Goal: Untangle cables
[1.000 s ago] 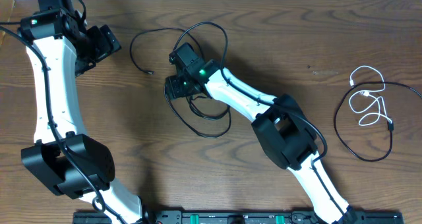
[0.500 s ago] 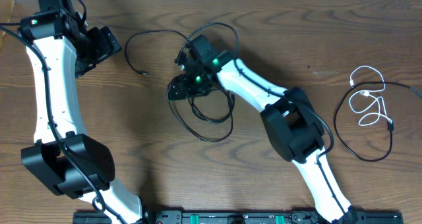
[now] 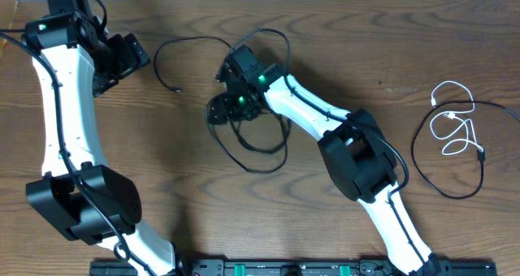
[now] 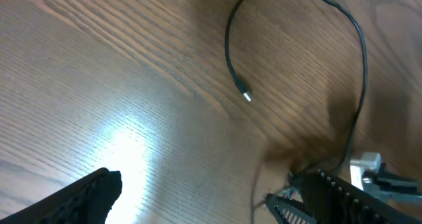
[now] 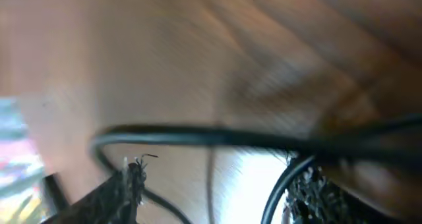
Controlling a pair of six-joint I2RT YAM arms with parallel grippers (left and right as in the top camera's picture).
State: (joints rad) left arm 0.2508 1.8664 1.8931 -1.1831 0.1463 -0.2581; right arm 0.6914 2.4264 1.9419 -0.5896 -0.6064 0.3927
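A long black cable lies tangled mid-table, with loops (image 3: 252, 146) and a free plug end (image 3: 177, 90). My right gripper (image 3: 221, 109) is open and low over the tangle. In the blurred right wrist view, black strands (image 5: 198, 137) cross just ahead of the open gripper (image 5: 221, 191), and one strand (image 5: 280, 184) runs by the right finger. My left gripper (image 3: 128, 63) is open and empty at the far left, apart from the cable. Its wrist view shows the plug end (image 4: 246, 95) ahead of the gripper (image 4: 204, 194). A short white cable (image 3: 452, 123) and a second black cable (image 3: 418, 158) lie looped at the right.
The table's far edge runs just behind the left arm (image 3: 65, 105). The right arm (image 3: 325, 122) stretches diagonally across the middle of the wooden table (image 3: 162, 187). A black rail (image 3: 284, 268) runs along the front edge.
My right wrist has turned over the tangle. The black cable's upper loop and plug end have shifted a little left. My left arm has not moved.
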